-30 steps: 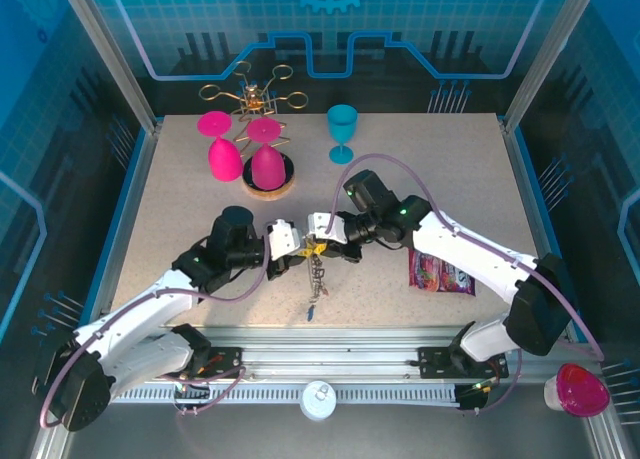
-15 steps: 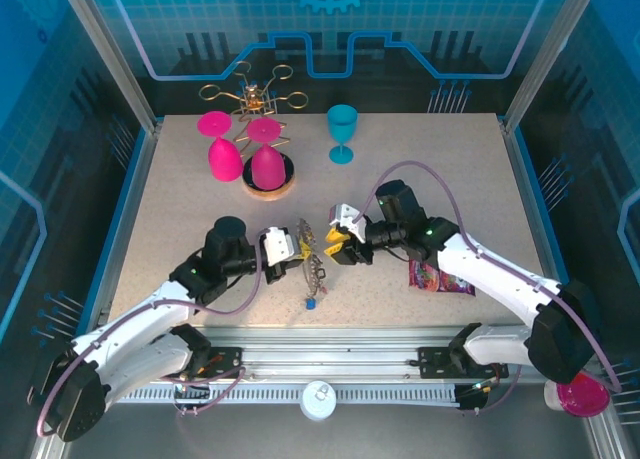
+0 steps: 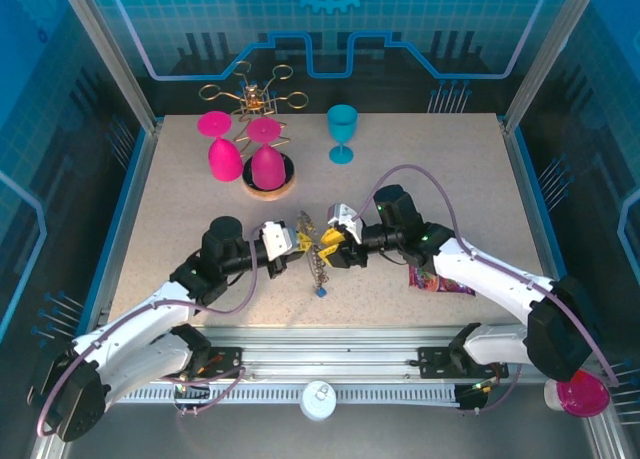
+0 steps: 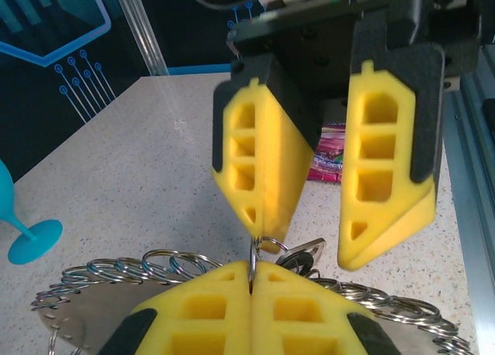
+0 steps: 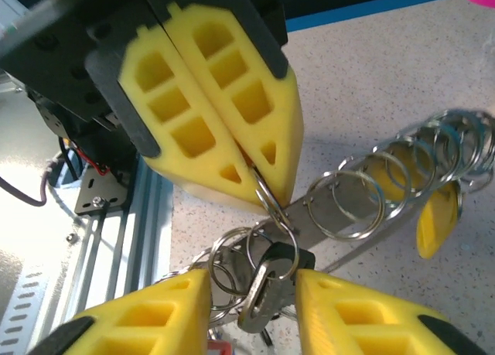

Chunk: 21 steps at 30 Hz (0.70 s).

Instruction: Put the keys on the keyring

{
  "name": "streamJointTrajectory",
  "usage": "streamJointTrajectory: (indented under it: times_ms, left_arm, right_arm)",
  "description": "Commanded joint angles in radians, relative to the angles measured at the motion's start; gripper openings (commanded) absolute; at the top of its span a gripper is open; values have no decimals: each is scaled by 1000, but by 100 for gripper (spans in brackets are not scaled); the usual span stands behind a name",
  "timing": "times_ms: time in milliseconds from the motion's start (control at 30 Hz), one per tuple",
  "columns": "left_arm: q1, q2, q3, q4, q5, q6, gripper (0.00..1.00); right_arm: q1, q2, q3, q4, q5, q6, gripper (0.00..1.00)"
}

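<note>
Back-left of table (image 3: 180,209): you've got two pink goblets (image 3: 222,151), the right one over a round cork base (image 3: 268,188), with the gold wire rack (image 3: 255,91) behind them.
Left arm (image 3: 150,314): reaches in from lower left toward the table middle.
Left gripper (image 3: 297,241): pads pressed together, pinching one small split ring (image 5: 268,204) at the very tips. In your left wrist view the ring stands upright in the seam between the yellow pads (image 4: 193,312).
Keyring (image 3: 316,264): held up between your two grippers, hanging from the left one's pinch. Close up it's a metal strip carrying a row of silver split rings (image 5: 387,177).
Keys: silver key with black head (image 5: 261,289) dangles from the pinched ring. Yellow tag (image 5: 435,216) hangs further along the strip. Blue tag (image 3: 320,292) is at the bottom of the bunch, touching the table or just above it, can't tell.
Right gripper (image 3: 325,247): jaws spread, nose to nose with the left gripper. The black-headed key sits in the gap and neither pad clamps it. One pad tip (image 4: 261,204) sits just above the pinched ring.
Teal goblet (image 3: 342,131): upright, back centre, well apart from the grippers.
Candy packet (image 3: 440,277): flat on the table, partly under the right forearm (image 3: 490,269).
Far right: pink cup (image 3: 580,391) off the table, past the front rail (image 3: 330,354).
</note>
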Motion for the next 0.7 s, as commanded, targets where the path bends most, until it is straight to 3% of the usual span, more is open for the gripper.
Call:
streamJointTrajectory:
  times_ms: [0,300,667]
  left_arm:
    - [-3,1,-13,72,6,-34,0]
    - [-3,11,-27,132,-3,-105,0]
    - [-3,38,-78,357,-14,-242,0]
  right_arm:
    - [13,18,24,-22,48,-28,28]
    - [13,10,73,-82,66,-82,0]
    - [111,117,185,-301,111,-276,0]
